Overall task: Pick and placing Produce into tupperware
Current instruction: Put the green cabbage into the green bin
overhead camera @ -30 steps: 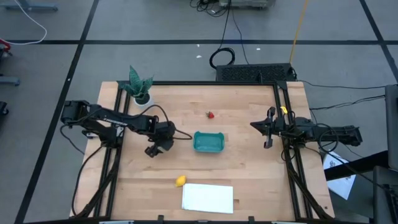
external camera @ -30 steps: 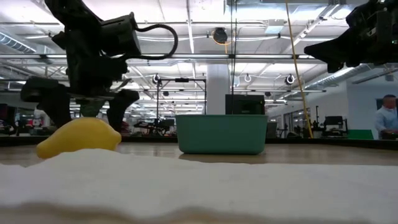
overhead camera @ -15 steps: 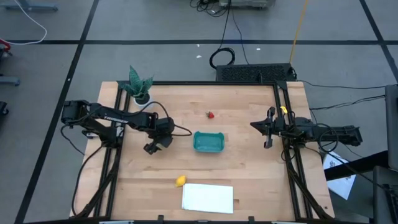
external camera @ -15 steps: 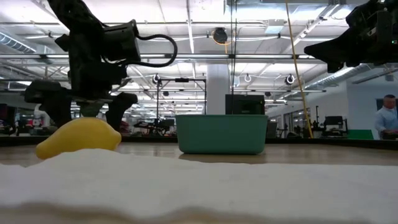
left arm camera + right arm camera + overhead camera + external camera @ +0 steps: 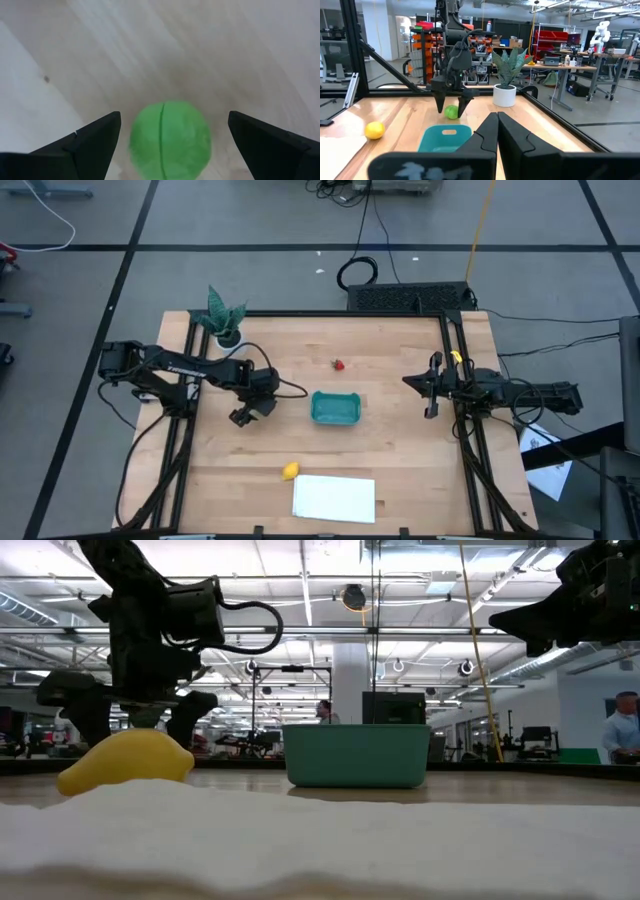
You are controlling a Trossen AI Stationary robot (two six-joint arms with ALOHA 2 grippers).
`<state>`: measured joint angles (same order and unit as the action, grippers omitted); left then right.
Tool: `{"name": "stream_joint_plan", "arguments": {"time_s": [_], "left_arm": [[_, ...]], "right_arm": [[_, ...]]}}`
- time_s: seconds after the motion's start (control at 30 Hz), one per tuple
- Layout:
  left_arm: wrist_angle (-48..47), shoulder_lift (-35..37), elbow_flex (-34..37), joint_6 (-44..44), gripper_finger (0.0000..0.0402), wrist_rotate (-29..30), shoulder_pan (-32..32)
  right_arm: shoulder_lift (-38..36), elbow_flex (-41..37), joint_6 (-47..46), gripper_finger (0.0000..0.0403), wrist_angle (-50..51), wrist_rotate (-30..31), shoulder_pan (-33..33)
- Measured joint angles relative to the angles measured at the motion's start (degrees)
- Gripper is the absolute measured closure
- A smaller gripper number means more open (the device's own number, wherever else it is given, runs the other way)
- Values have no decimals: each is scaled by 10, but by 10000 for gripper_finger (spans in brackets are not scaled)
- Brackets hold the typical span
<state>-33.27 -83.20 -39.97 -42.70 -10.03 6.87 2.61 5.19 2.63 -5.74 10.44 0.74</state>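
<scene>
- Hovering over the wooden worktop left of centre, the left gripper points down with its fingers spread wide, holding nothing.
- Between those fingers, on the bare wood, lies the lime-green piece; the left wrist view shows clear gaps on both sides of it, so no contact is made. From the right wrist view it shows just beyond the tub, under the gripper's tips.
- Near the worktop's centre stands the teal tupperware, upright, just right of the left gripper; none of the pieces can be seen in it.
- The red piece lies toward the far edge, beyond the tub and apart from it.
- The yellow piece lies near the front edge, touching or just beside the far left corner of a white sheet.
- A potted plant stands at the far left corner.
- The right gripper is raised at the right edge, fingers pressed together, holding nothing.
- A person shows in the room beyond the table.
</scene>
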Motion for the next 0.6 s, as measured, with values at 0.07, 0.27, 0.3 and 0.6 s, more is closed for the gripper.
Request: {"name": "stream_joint_plan", "arguments": {"time_s": [0.07, 0.27, 0.3, 0.6], "left_arm": [[-3, 0, 0, 4, 27, 11, 3], [-3, 0, 0, -2, 28, 16, 7], [-3, 0, 0, -2, 28, 16, 7], [-3, 0, 0, -2, 28, 15, 7]], "right_arm": [[0, 0, 0, 403, 0, 0, 0], [0, 0, 0, 403, 0, 0, 0], [0, 0, 0, 403, 0, 0, 0], [0, 0, 0, 403, 0, 0, 0]]}}
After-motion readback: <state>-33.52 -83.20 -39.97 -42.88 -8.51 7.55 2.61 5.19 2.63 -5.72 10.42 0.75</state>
